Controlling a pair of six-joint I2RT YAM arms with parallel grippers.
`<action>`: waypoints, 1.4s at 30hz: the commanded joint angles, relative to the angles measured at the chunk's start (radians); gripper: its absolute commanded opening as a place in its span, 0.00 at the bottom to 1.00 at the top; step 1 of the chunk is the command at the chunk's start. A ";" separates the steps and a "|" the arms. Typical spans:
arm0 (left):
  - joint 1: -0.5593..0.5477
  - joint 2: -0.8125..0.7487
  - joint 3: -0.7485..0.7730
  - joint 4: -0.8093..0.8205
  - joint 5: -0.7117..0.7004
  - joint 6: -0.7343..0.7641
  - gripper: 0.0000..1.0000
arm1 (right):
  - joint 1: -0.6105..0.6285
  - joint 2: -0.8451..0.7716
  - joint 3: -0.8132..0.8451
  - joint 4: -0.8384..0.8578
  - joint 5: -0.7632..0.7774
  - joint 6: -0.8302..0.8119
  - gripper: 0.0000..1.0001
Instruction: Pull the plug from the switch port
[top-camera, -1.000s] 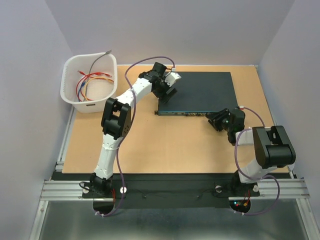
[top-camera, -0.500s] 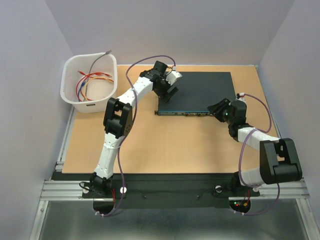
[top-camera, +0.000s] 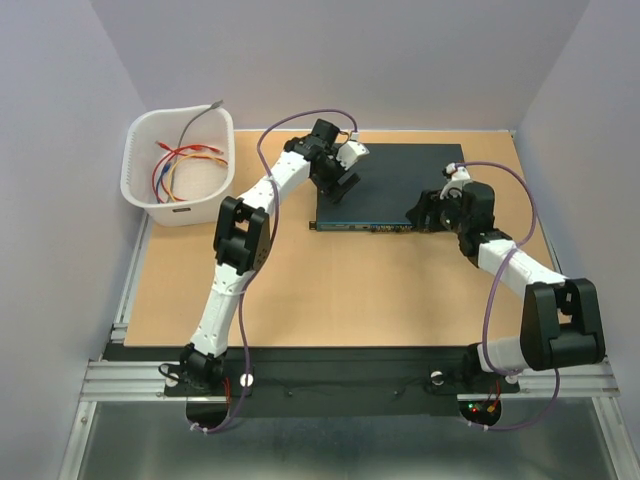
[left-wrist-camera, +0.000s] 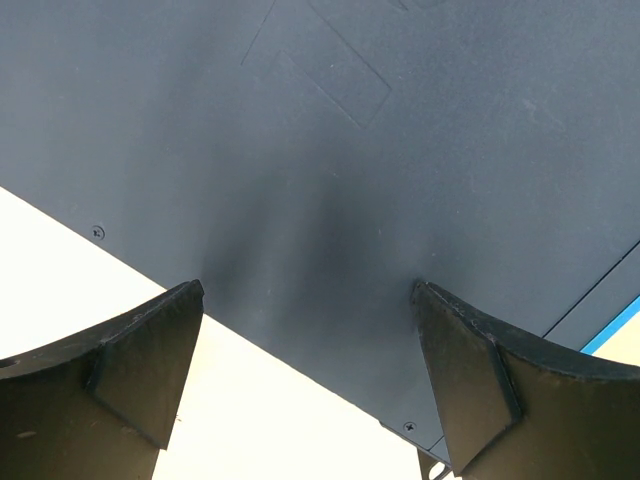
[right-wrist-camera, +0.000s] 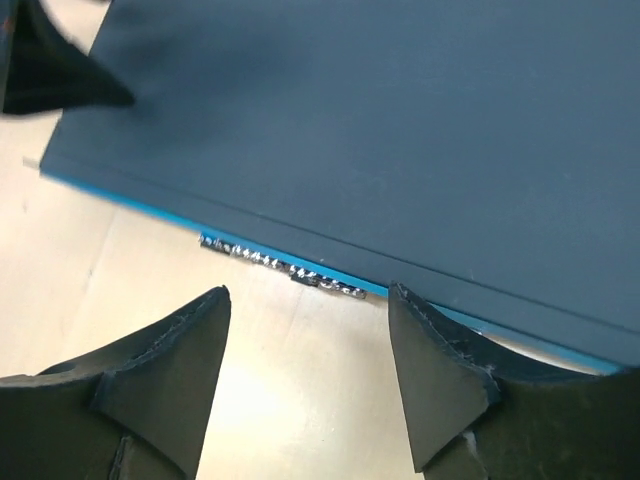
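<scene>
As the left claw (left-wrist-camera: 307, 292) hangs released over the switch (top-camera: 400, 180), upper centre, seemingly to brace it, the released right claw (right-wrist-camera: 308, 292) faces its teal edge.

The tan table (top-camera: 350, 290) I work at carries the switch (top-camera: 400, 180) flat at upper middle of the frame, and a white basket (top-camera: 200, 212) (coloured cables (top-camera: 185, 160) inside) at upper left.

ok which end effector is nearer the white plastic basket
Left. The left end effector is over the left end of the flat dark metal switch, right of the white plastic basket; the right end effector is farther right, at the switch's near edge.
</scene>
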 joint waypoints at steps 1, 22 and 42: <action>-0.005 0.035 0.067 -0.054 0.000 0.037 0.98 | 0.034 -0.022 0.025 -0.022 -0.102 -0.269 0.71; 0.036 0.167 0.291 -0.186 0.045 0.089 0.98 | 0.146 0.030 -0.082 -0.091 -0.168 -1.340 0.63; 0.036 0.170 0.275 -0.178 0.068 0.077 0.98 | 0.146 0.194 -0.027 0.075 -0.164 -1.308 0.58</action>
